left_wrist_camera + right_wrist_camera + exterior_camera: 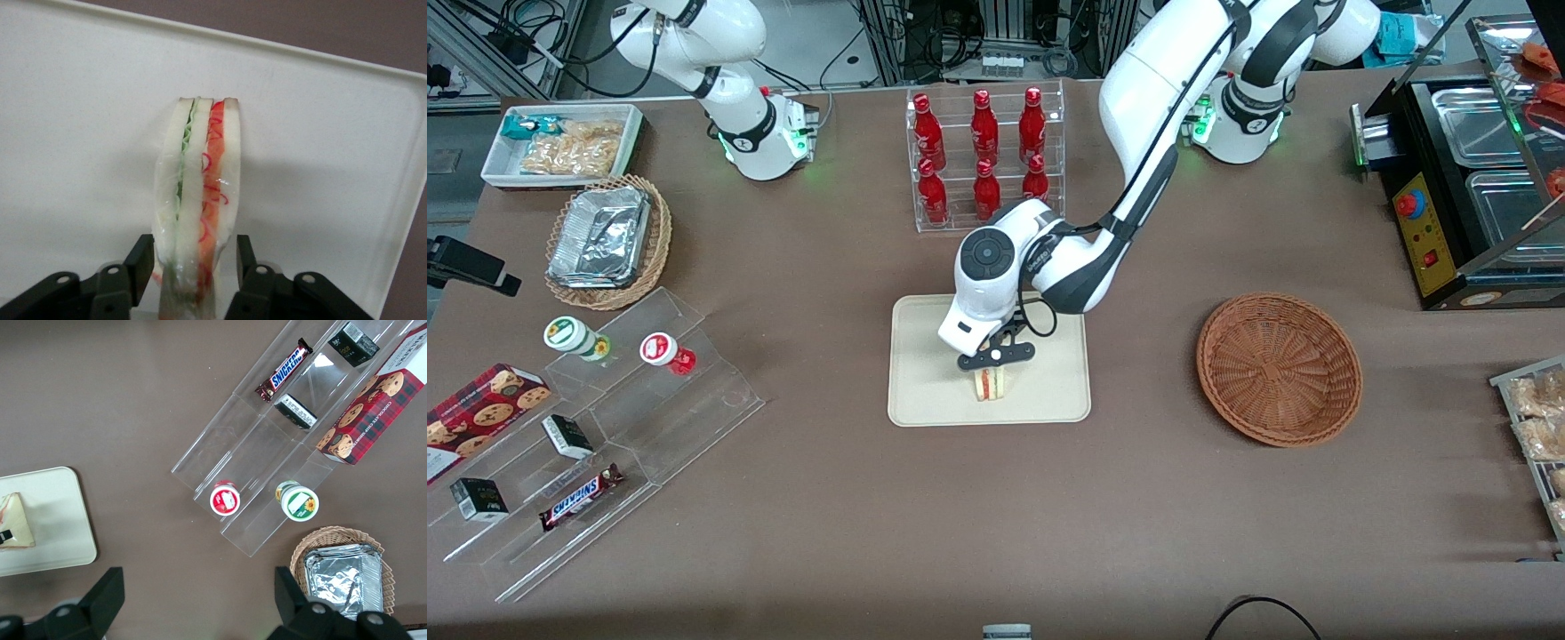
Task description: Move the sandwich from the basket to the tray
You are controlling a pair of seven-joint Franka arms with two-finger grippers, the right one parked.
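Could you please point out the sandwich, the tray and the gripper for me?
sandwich (197, 193), left wrist view, cut edge.
tray (925, 391), front view, bare floor.
gripper (193, 263), left wrist view, between fingertips, over the tray.

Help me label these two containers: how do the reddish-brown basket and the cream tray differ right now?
The basket is round, woven wicker and reddish-brown; the tray is rectangular, smooth and cream-beige. The basket is a bowl with sloping sides; the tray is flat with a low rim. The basket holds nothing; the tray carries the sandwich, with the gripper part open over it. Both rest on the brown table.
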